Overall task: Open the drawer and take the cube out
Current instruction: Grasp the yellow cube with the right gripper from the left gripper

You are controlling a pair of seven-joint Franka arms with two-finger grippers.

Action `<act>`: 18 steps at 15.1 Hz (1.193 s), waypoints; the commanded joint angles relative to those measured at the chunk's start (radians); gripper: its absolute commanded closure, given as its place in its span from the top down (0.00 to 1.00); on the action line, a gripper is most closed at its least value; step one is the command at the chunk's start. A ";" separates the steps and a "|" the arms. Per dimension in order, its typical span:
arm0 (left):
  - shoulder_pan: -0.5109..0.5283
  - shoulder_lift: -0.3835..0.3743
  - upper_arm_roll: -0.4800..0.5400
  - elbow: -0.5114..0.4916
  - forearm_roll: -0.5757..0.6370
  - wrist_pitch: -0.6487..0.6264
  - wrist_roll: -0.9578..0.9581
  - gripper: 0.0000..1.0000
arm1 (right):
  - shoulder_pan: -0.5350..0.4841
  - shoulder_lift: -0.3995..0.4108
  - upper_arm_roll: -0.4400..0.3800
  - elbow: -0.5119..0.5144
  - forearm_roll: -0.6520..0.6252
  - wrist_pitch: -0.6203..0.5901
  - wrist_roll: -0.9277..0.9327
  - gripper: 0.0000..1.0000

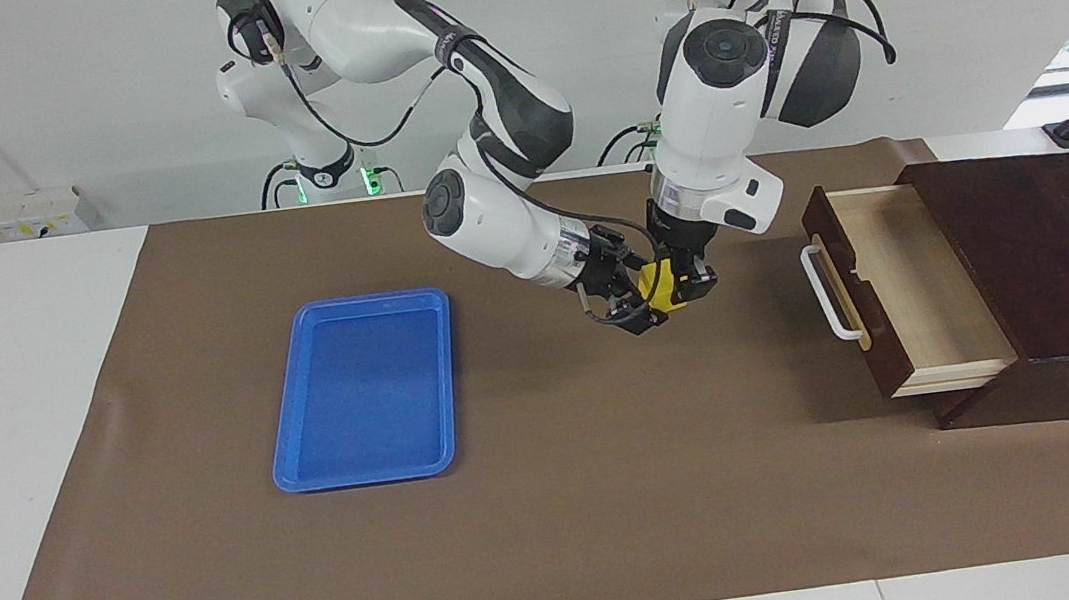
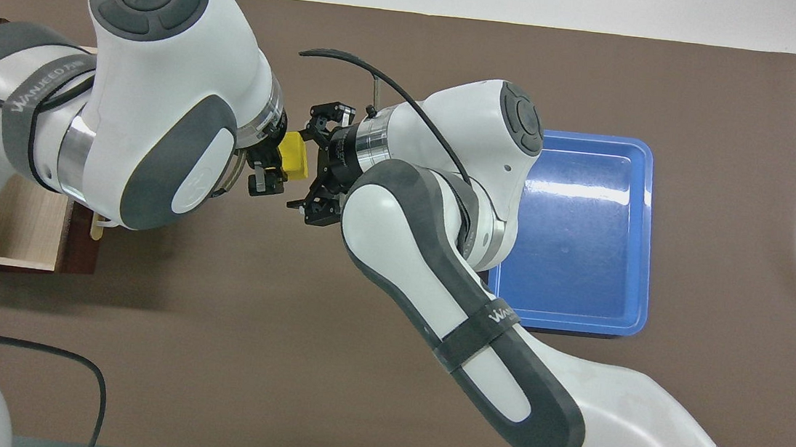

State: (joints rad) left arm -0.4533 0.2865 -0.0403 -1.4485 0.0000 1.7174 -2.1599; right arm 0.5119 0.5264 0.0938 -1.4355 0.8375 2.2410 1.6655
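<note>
The dark brown drawer [image 1: 916, 287] stands pulled open at the left arm's end of the table, its pale interior bare. In the overhead view only a corner of the drawer [image 2: 17, 231] shows under the left arm. The yellow cube [image 1: 660, 284] hangs in the air over the brown mat, between the drawer and the blue tray. My left gripper [image 1: 686, 285] points down and is shut on the cube [image 2: 295, 155]. My right gripper [image 1: 635, 280] comes in sideways, and its open fingers straddle the cube. Both also show in the overhead view: the left gripper [image 2: 270, 167] and the right gripper [image 2: 318, 161].
A flat blue tray [image 1: 364, 390] lies on the mat toward the right arm's end, also seen from overhead [image 2: 579, 234]. The dark cabinet top [image 1: 1042, 252] sits at the left arm's end. The drawer's white handle [image 1: 828, 292] juts toward the table's middle.
</note>
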 commanded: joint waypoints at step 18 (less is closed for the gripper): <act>-0.030 -0.020 0.014 -0.038 -0.009 0.034 0.002 0.00 | -0.009 0.006 0.003 0.064 -0.089 -0.030 0.040 0.00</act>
State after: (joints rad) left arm -0.4661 0.2769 -0.0396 -1.4678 -0.0015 1.7329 -2.1552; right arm 0.5167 0.5354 0.0909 -1.4017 0.7619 2.2410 1.6671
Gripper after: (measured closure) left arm 0.454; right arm 0.436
